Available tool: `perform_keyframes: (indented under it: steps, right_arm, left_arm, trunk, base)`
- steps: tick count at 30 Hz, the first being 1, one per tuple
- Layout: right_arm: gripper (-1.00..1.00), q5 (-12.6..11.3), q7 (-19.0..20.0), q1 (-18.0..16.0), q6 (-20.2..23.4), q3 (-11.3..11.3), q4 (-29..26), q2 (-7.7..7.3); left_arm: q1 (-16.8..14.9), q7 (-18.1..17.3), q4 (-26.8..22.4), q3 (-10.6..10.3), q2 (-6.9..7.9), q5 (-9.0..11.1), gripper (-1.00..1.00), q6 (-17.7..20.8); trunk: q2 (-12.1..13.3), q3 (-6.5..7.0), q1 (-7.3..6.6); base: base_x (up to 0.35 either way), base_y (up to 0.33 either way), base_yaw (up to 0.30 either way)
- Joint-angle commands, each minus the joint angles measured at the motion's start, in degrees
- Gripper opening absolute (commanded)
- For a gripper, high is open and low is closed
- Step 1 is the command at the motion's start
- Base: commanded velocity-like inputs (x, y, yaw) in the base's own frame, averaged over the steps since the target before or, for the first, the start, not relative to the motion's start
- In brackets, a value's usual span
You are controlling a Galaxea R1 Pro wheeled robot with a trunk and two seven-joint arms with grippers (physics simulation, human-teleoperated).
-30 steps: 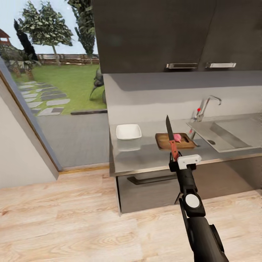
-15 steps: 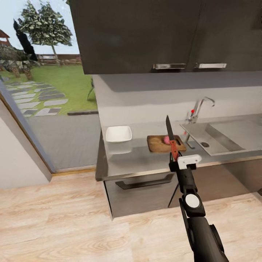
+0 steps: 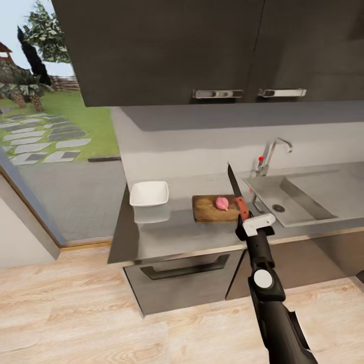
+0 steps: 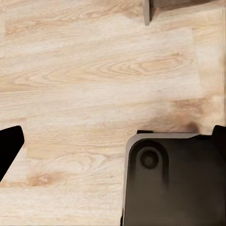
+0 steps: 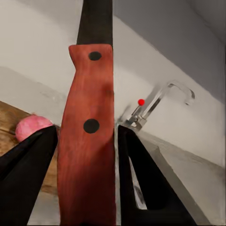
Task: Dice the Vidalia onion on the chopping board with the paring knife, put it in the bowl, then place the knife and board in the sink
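The long, glossy grey metallic countertop (image 3: 167, 235) runs under dark wall cabinets (image 3: 167, 50), with a window onto a garden at its left end. Set into its right part is the rectangular stainless-steel sink (image 3: 288, 202), with a round dark drain and a tall chrome tap with a red knob (image 3: 270, 154).

Left of the sink lies the rectangular brown wooden chopping board (image 3: 212, 209), flat on the worktop. It is judged stiff and easy to slide, best taken by a short edge. Further left, well apart from the board, stands the shallow white square bowl (image 3: 149, 194), which looks light and likely to skid on the polished surface.

The right gripper (image 3: 246, 221) is clamped on the red-brown riveted handle of the slim dark paring knife (image 5: 92, 117), a finger (image 5: 28, 174) on either side, blade upright. The grip sits on the handle, the proper place, since the blade is thin and sharp.

The small round pinkish-red Vidalia onion (image 3: 222, 203) rests on the board, whole and uncut. It is judged firm but prone to roll under a blade (nothing steadies it).

The left wrist view looks down on pale wooden floor (image 4: 94, 70) and dark robot body; whether the left gripper is open cannot be told.

Between knife and onion nothing stands in the way; the tap and sink edge lie near on the right.
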Motion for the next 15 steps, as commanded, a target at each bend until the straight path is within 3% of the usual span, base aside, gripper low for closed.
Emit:
perform_keyframes:
  steps: [1,9,13,15]
  right_arm:
    - [-1.0,1.5,-0.3,0.0,1.4,0.0,-0.1,0.03]
    - [-1.0,3.8,-2.8,0.0,4.3,0.1,-0.1,0.03]
    - [-1.0,9.7,-3.4,0.0,7.9,0.2,-0.1,0.03]
    - [-1.0,11.4,-4.1,0.0,9.4,0.6,-0.1,0.03]
  left_arm:
    - [0.0,0.3,-0.1,-0.5,0.08,0.5,1.0,-0.1]
    - [0.0,0.3,-0.1,-0.5,0.08,0.5,1.0,-0.1]
    - [0.0,0.3,-0.1,-0.5,0.08,0.5,1.0,-0.1]
    - [0.0,0.3,0.0,-0.5,0.08,0.5,1.0,-0.1]
  trunk:
    - [-0.1,-0.1,0.06]
    - [-0.1,-0.1,0.06]
    - [-0.1,-0.1,0.06]
    - [-0.1,-0.1,0.06]
  base:
    - [0.215,-0.234,0.0]
    - [0.214,-0.234,0.0]
    - [0.16,-0.233,0.0]
    - [0.106,-0.232,0.0]
